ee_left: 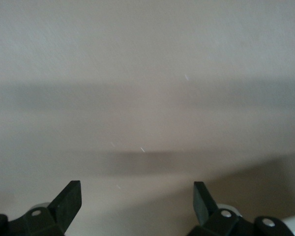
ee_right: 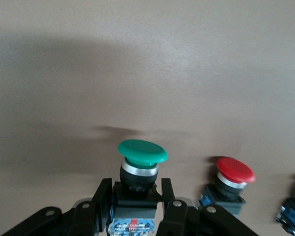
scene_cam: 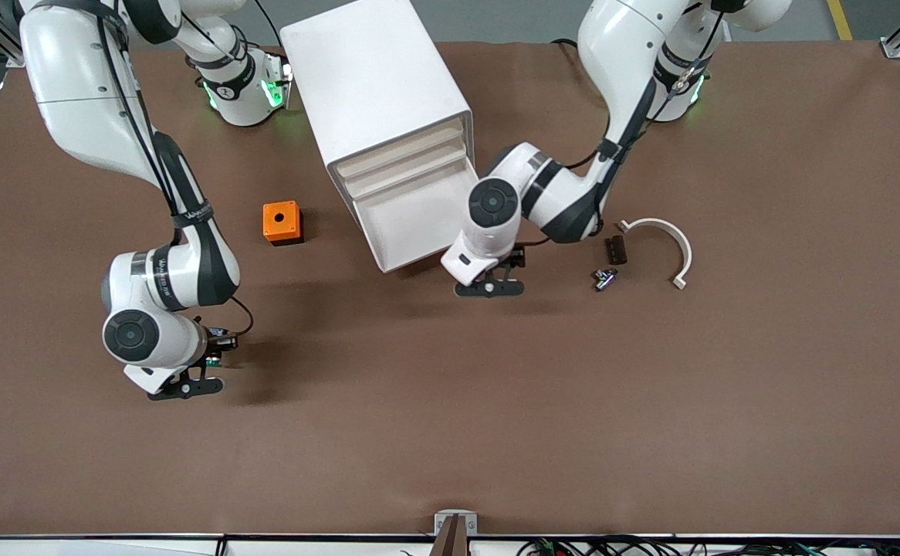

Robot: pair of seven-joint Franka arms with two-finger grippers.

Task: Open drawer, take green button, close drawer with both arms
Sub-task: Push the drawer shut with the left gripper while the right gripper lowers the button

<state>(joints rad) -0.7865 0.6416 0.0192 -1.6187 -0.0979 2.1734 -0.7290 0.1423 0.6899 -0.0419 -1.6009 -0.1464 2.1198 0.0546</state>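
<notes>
Pinching the glossy round-capped green button (ee_right: pixel 142 152), right gripper (ee_right: pixel 135 196); left gripper (ee_left: pixel 137 196) spread wide

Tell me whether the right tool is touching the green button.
Touching. The right wrist view shows the right tool with its fingers pressed against both sides of the green button body, no gap.

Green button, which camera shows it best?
The right wrist view: the green button fills the foreground, clamped in the right pincer. The front view gives only a sliver of it at that pincer. The left wrist view shows none of it.
</notes>
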